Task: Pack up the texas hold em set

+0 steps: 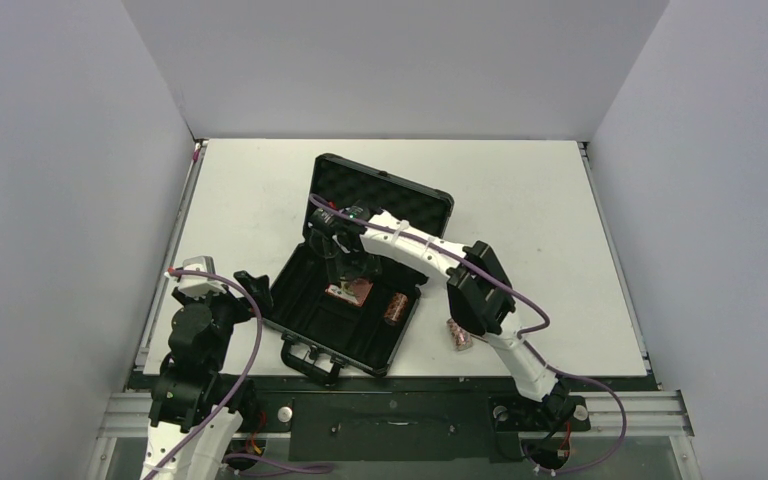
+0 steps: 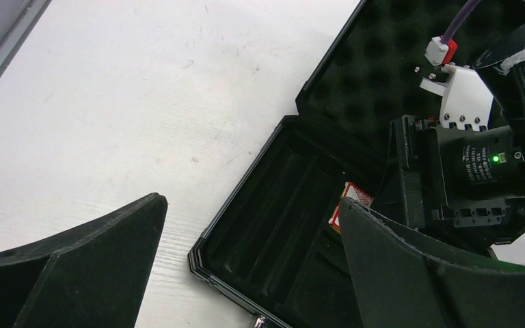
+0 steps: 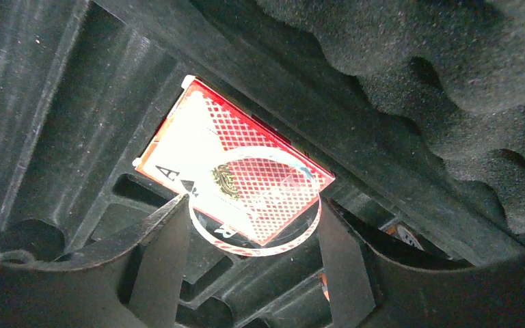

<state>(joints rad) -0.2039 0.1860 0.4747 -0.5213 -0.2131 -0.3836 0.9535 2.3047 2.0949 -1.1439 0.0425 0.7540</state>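
The only writing that can be read is a large "A" at the corner of the card box (image 3: 198, 137), beside an ornate emblem (further letters are cut off by what lies in front); the fine print on the wrist camera label in the left wrist view is too small to make out. The box is red and white with a diamond lattice back and lies flat in the ribbed, moulded plastic base of the open black case (image 1: 305, 300), at the middle of the top view. The lid's egg-crate foam (image 1: 380, 195) stands tilted behind it. The right fingers (image 3: 345, 273) are clamped on a clear disc (image 3: 255, 203), round with a reddish rim, just over the box. One reddish-brown chip roll (image 1: 396, 308) sits in the base right of the box; a second chip roll (image 1: 458, 335) lies on the white tabletop (image 1: 520, 200) just right of the case. The left fingers (image 2: 75, 266) are spread wide, holding nothing, at the case's left edge.
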